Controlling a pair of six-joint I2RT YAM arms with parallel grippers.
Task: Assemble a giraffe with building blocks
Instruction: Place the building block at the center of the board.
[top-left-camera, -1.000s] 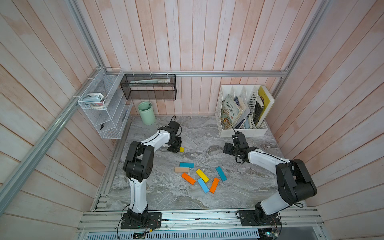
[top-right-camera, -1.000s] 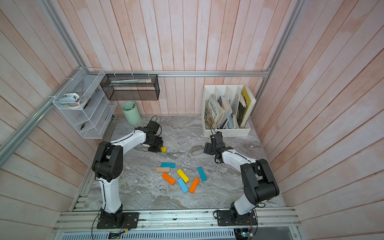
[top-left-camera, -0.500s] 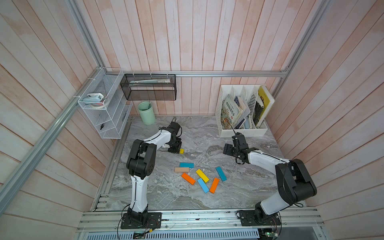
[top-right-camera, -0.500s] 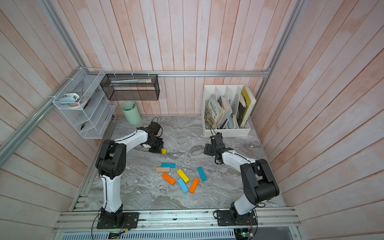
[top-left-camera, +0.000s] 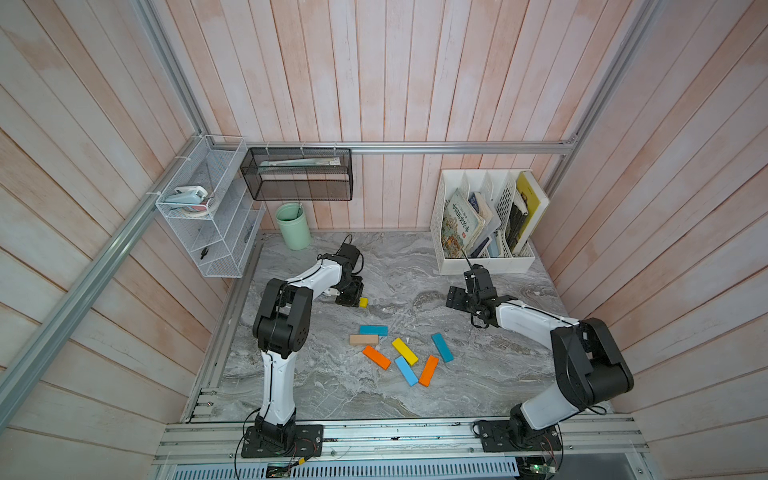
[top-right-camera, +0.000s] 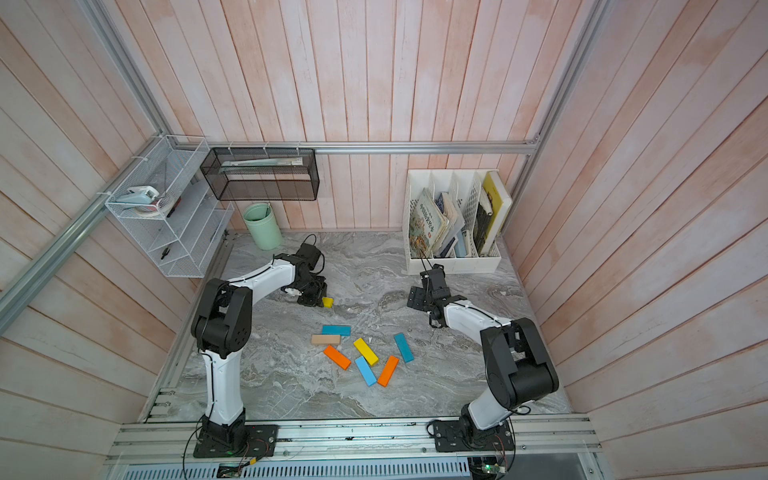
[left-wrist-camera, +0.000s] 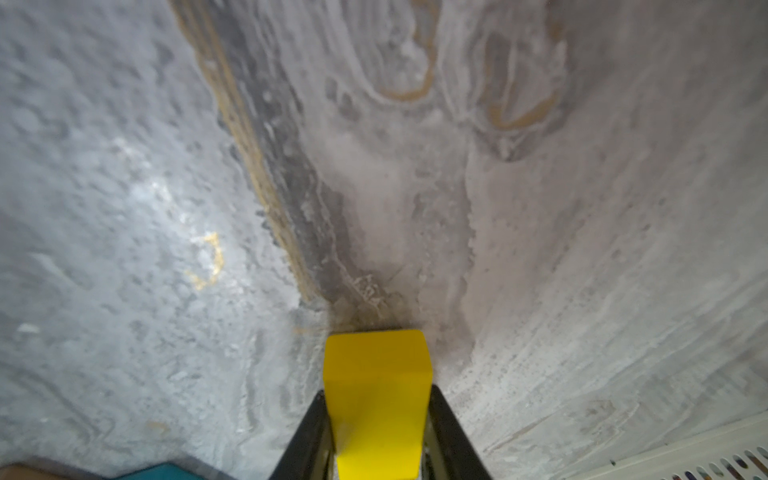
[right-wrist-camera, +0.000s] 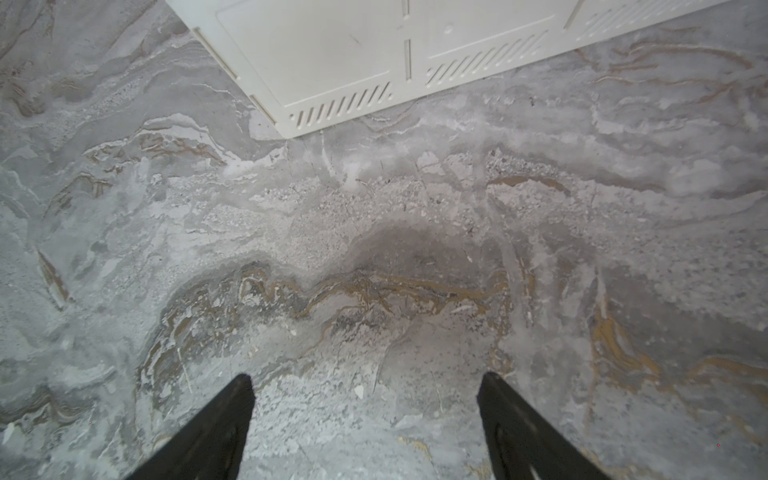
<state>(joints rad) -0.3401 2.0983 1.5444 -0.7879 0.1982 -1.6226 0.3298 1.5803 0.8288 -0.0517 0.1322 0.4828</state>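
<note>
marble tabletop (top-left-camera: 332, 386); white file rack (top-left-camera: 486, 264) holds books (top-left-camera: 461, 220); left fingers (left-wrist-camera: 303, 444) pinch yellow block (left-wrist-camera: 376, 395); right fingers (right-wrist-camera: 212, 436) wide, empty.

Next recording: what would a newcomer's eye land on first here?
First, the loose cluster of seven small flat coloured blocks, bright against the middle of the grey marble tabletop. Next, the left gripper, shut on an eighth flat yellow block, farther back and apart from the cluster. The right gripper hangs open and empty over bare marble near the white book rack.
</note>
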